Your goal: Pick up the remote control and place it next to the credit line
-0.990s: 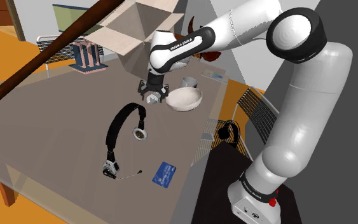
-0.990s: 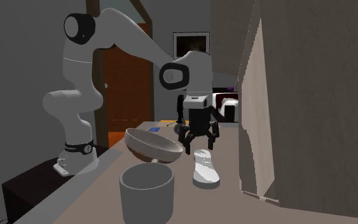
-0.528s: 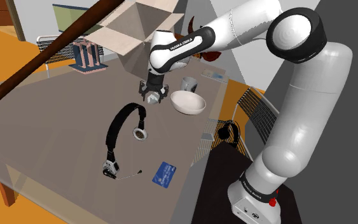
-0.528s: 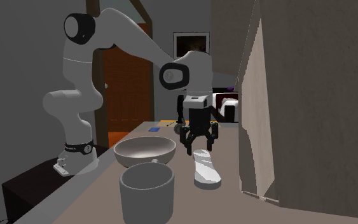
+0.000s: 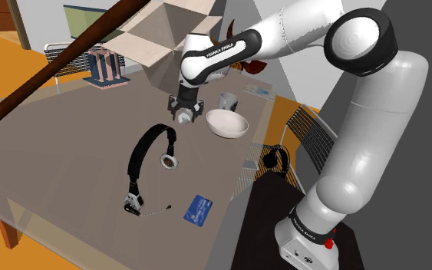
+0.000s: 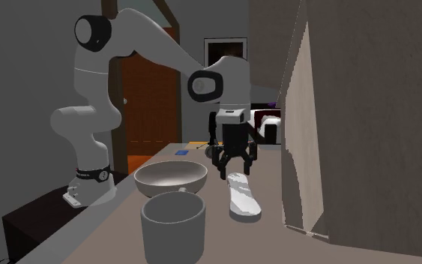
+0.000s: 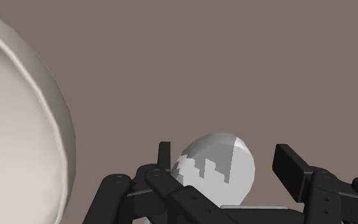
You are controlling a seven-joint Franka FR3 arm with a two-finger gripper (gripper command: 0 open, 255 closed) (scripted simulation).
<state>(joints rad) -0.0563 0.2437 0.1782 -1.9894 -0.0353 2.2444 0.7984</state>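
Grey-white rounded remote control (image 6: 243,198) | black two-finger gripper (image 6: 234,169) spread wide, straddling its end | lower, centre, squeeze evenly before lifting

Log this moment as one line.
stage: pre-grasp | tool: open, astride remote end | remote: on table, beside bowl, not gripped | card: near headset

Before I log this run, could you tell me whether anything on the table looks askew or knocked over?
Nothing looks spilled or damaged. The bowl and mug stand upright, and the headset stands on its earcups. The gripper stands over one end of the white remote, with the bowl close beside it.
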